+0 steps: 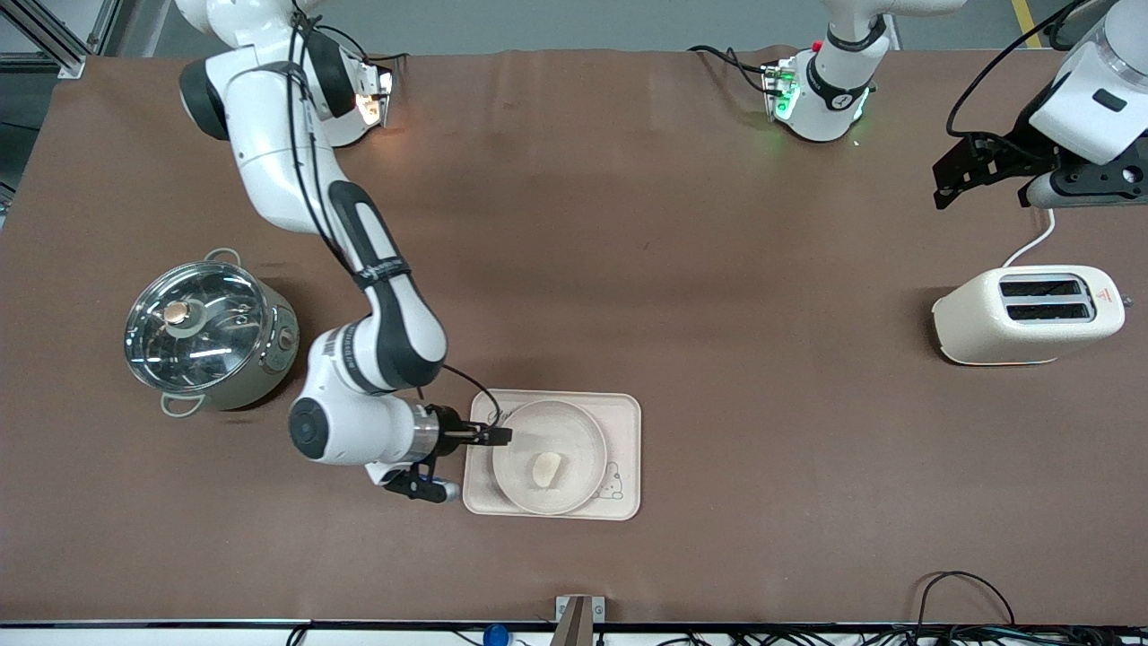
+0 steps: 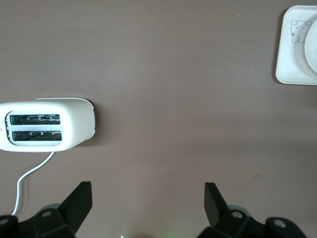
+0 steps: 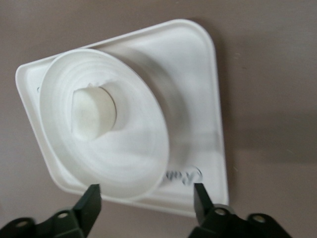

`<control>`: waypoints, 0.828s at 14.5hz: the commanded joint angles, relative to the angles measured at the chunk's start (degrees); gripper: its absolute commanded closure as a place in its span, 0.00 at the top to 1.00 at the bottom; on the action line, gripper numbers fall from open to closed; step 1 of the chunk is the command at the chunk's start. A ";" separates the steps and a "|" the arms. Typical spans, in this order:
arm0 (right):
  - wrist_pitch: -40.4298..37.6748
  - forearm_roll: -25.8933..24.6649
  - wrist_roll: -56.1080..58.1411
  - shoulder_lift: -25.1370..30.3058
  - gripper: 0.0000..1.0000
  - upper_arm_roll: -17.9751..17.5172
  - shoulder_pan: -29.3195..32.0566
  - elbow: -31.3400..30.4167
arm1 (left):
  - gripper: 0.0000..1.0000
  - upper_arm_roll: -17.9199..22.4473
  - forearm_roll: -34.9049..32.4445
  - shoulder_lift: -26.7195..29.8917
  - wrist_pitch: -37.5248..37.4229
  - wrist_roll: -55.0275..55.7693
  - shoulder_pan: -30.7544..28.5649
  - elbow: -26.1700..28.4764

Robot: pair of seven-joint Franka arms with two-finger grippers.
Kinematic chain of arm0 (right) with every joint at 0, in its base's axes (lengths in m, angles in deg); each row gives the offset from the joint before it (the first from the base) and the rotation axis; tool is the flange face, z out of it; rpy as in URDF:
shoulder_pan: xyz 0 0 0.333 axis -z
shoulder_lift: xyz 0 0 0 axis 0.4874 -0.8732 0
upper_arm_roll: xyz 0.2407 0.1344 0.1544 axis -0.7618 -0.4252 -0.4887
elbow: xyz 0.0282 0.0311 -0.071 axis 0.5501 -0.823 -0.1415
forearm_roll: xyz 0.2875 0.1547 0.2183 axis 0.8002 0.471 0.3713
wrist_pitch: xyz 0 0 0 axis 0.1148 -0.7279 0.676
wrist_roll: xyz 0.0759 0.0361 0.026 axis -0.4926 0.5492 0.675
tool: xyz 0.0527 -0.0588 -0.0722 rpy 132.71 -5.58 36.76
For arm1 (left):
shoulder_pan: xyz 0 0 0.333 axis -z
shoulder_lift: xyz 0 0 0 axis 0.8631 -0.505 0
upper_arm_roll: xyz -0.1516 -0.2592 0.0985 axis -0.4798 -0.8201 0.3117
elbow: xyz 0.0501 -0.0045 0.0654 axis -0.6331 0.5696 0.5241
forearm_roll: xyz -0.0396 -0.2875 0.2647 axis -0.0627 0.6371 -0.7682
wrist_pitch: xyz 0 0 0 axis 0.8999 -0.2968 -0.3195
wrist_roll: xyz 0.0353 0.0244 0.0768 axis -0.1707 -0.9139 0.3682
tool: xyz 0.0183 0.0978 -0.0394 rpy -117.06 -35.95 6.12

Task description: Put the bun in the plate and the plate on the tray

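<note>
You see a pale cream disc bun [image 1: 547, 468] in the round white plate [image 1: 574, 431], plate on the cream tray [image 1: 628, 449], lettering unreadable, right gripper [image 1: 504, 436] jaws apart at the plate's rim, left gripper [image 2: 148, 198] waiting, jaws apart, over the surface.

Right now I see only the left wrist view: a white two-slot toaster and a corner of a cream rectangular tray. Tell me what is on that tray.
Observer: A round cream-white plate lies on the tray, with a small pale cream disc-shaped bun in it.
Operator: Report the right gripper.
Observer: The right gripper is open at the plate's rim, on the side toward the right arm's end of the table.
Operator: Name anything else there.
Observer: A steel pot with a glass lid stands toward that end. Your left gripper waits open above the table.
</note>
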 commanded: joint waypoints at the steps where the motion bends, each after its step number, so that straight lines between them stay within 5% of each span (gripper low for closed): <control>1: -4.59 -1.97 -0.69 7.99 1.00 0.77 1.60 -6.90 | 1.00 0.18 -0.76 -0.14 0.92 -1.03 0.06 -0.55; 8: -0.64 -15.41 8.61 35.40 1.00 1.74 3.88 -35.47 | 1.00 0.18 -0.50 0.47 0.31 -1.30 -0.03 -0.63; 12: -7.91 -26.31 11.27 46.93 1.00 1.83 7.83 -40.07 | 1.00 1.05 -0.41 0.65 -1.88 -1.82 -0.03 -1.42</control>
